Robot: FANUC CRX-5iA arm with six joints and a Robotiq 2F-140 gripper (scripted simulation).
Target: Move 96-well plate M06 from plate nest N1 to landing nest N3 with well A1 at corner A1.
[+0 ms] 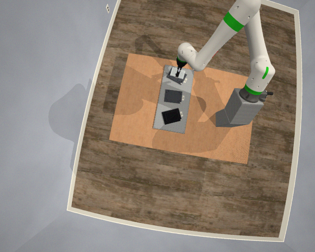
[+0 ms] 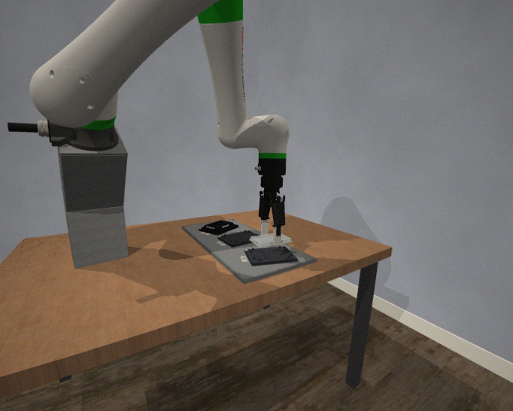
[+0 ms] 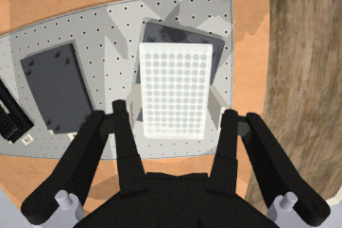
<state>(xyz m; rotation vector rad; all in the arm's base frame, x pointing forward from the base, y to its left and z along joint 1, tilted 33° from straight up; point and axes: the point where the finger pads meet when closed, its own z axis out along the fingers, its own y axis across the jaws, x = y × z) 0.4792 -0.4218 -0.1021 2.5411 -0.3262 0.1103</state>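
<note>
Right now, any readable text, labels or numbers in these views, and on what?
Only one can be read.
Small white label tags on the grey deck plate, beside each dark nest: the one by the black plate reads N2, the others are too small and blurred.
White 96-well plate held in the black gripper: no ID label visible.

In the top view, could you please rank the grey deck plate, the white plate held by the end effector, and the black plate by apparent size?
1. Grey deck plate, by far the largest.
2 and 3. Black plate and white plate: too alike to rank. The white one is lifted nearer the camera in the end effector, which partly covers it.
</note>
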